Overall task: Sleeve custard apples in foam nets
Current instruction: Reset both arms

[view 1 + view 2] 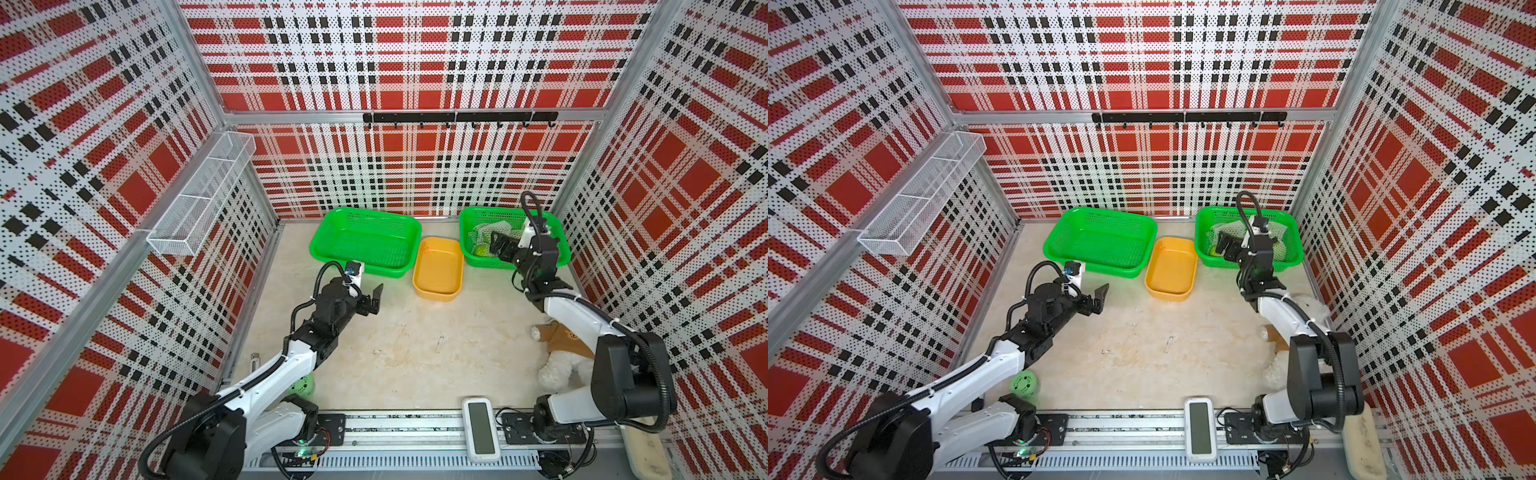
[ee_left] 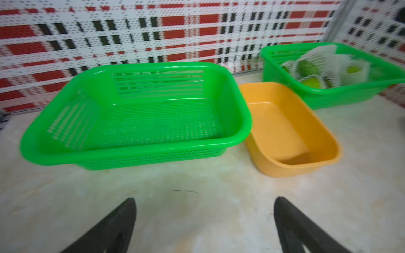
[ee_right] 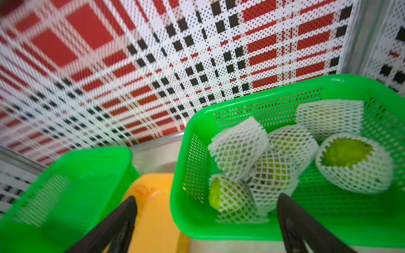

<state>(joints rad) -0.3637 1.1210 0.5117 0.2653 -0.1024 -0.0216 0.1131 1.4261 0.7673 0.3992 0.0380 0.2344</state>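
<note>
Several custard apples (image 3: 346,152) lie in the right green basket (image 3: 219,232), each wrapped in a white foam net (image 3: 238,149). Both top views show them partly hidden behind my right arm (image 1: 482,249) (image 1: 1277,245). My right gripper (image 3: 207,196) hovers open over that basket's near left corner (image 1: 500,247) (image 1: 1227,247), holding nothing. Its jaws stand wide apart. My left gripper (image 2: 205,199) is also open and empty. It hangs over bare tabletop just in front of the empty left green basket (image 2: 153,65) (image 1: 374,300) (image 1: 1099,299).
An orange tub (image 1: 438,291) (image 2: 285,168) sits between the two green baskets (image 1: 316,249). A white plush bear (image 1: 561,365) lies by the right arm's base. A holed green ball (image 1: 1025,382) is under the left arm. A white device (image 1: 481,428) rests on the front rail.
</note>
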